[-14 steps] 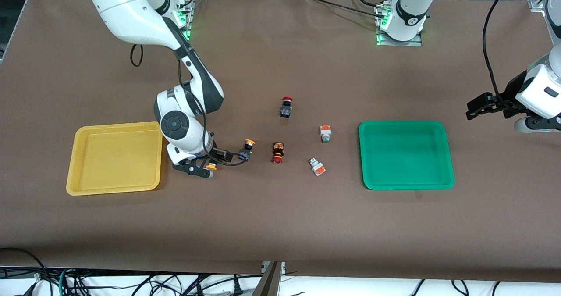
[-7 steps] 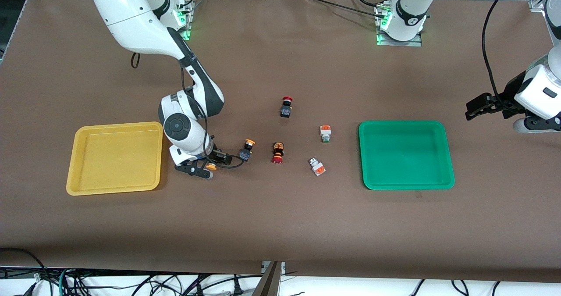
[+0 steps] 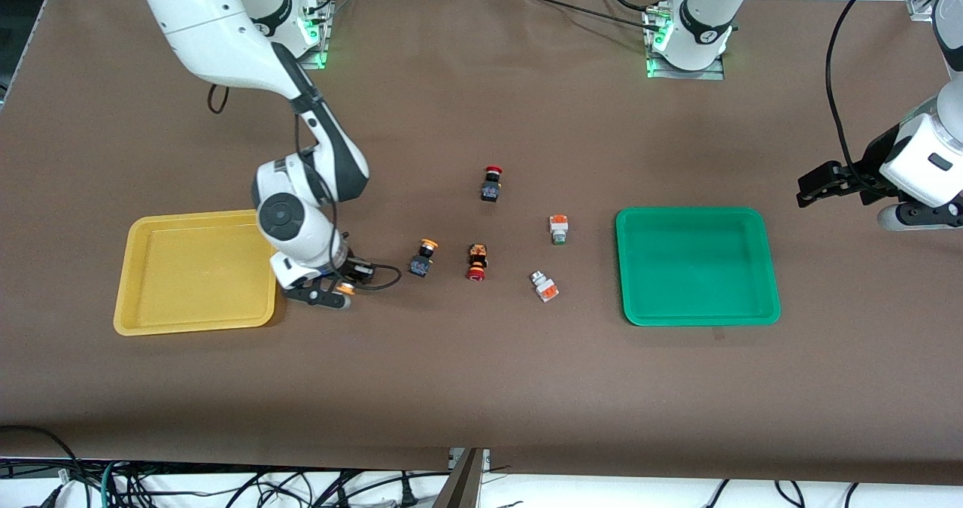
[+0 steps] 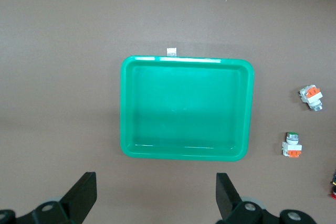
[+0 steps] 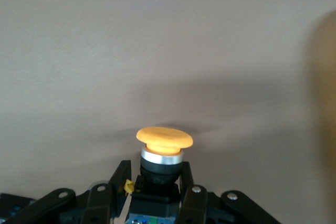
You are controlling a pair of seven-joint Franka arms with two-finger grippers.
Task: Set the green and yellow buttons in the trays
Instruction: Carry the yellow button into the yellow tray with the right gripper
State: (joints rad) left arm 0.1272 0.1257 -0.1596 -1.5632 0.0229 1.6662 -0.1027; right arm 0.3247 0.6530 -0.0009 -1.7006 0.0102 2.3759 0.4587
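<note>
Yellow-capped button (image 5: 163, 156) is pinched at its dark body between the fingers of the right gripper (image 3: 335, 291), which stands low over the tabletop (image 3: 481, 387) just beside the yellow tray (image 3: 194, 329), at the tray's corner nearer to the front camera. In the right wrist view the round cap sticks out past the fingertips. The yellow tray lies toward the right arm's end of the tabletop.

A second yellow-capped button (image 3: 423, 258) lies on the tabletop near this gripper, toward the middle. Beside it is a red-capped switch (image 3: 476, 261), and another red-capped switch (image 3: 491, 183) lies farther from the front camera. Two white buttons with orange blocks (image 3: 558, 229) (image 3: 543, 285) lie between these and the green tray (image 3: 698, 317).

The left gripper (image 4: 155, 198) waits above the tabletop edge at the left arm's end, its fingers spread wide, with the green tray in its wrist view.
</note>
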